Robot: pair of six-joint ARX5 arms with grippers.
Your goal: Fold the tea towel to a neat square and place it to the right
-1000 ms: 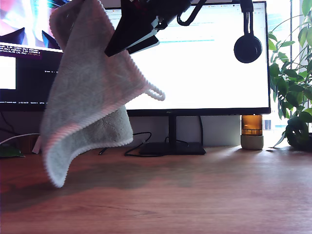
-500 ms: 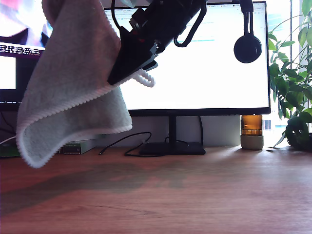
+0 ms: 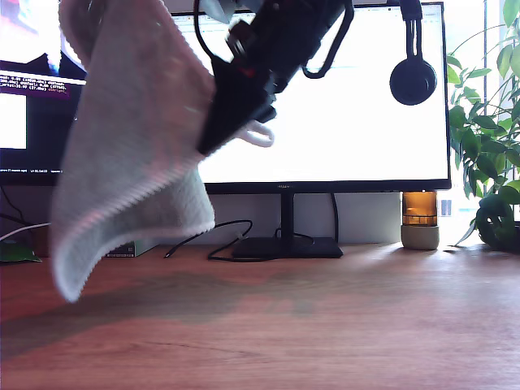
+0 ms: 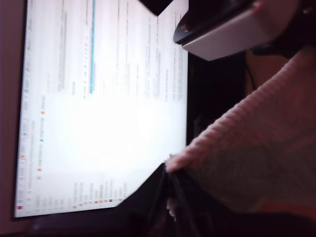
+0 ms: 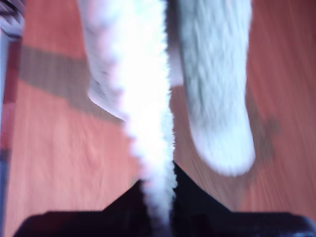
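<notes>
Swinging back toward the exterior view's centre since half a second ago, the tea towel [image 3: 134, 162] is hanging in the air, not yet folded.
Both my first gripper [image 4: 170, 185] and my second gripper [image 5: 158, 207] are pinching its corded hem; the fluffy terry is draping in loose curves above the wooden table [image 3: 325, 325], with folding and placing still ahead.

A reddish-brown wooden desk [image 3: 341, 325] carries the monitor stand [image 3: 286, 246], black cables [image 3: 207, 240] and an amber jar [image 3: 420, 220].
</notes>
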